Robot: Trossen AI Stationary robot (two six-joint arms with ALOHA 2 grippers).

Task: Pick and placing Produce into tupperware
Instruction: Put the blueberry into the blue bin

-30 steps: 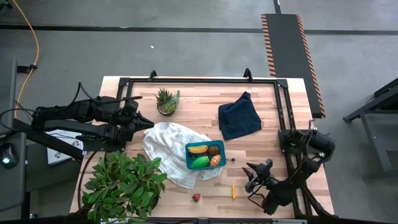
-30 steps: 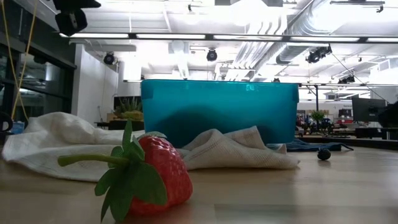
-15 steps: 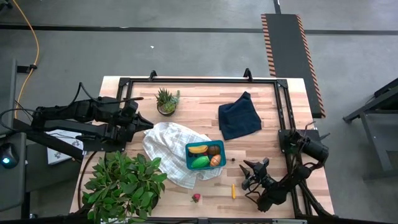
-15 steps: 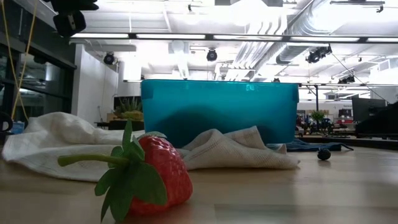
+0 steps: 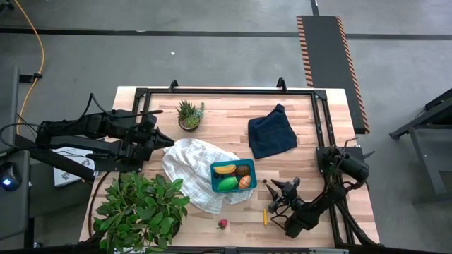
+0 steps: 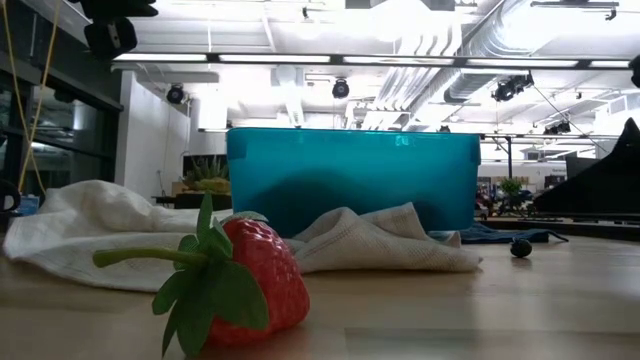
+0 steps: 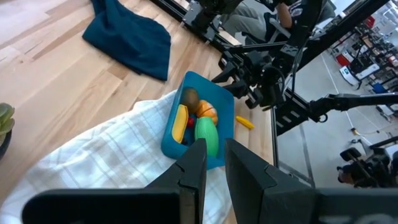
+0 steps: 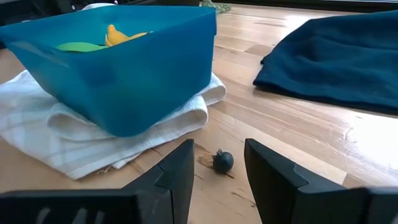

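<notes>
Overhead, you see the teal tupperware point(image 5: 234, 176) sitting on a white checked cloth point(image 5: 189, 166), holding a banana point(image 5: 224, 169), a green fruit point(image 5: 227, 184), an orange wedge point(image 5: 244, 182) and a brown round one point(image 5: 243, 170). Your right gripper point(image 5: 275, 197) is low over the table between a dark berry point(image 5: 265, 181) and the tiny carrot point(image 5: 265, 216); your right wrist view adds that its jaws stand apart with that berry point(image 8: 222, 161) on the wood between them, untouched. Only the low view brings the strawberry point(image 6: 255, 280) up close, on bare planks. Your left gripper point(image 5: 167, 138), jaws together, waits at the cloth's edge. A navy cloth point(image 5: 272, 132), a succulent point(image 5: 188, 115) and a leafy plant point(image 5: 141, 204) share the wooden table point(image 5: 219, 106); behind it, a bright workshop ceiling.
</notes>
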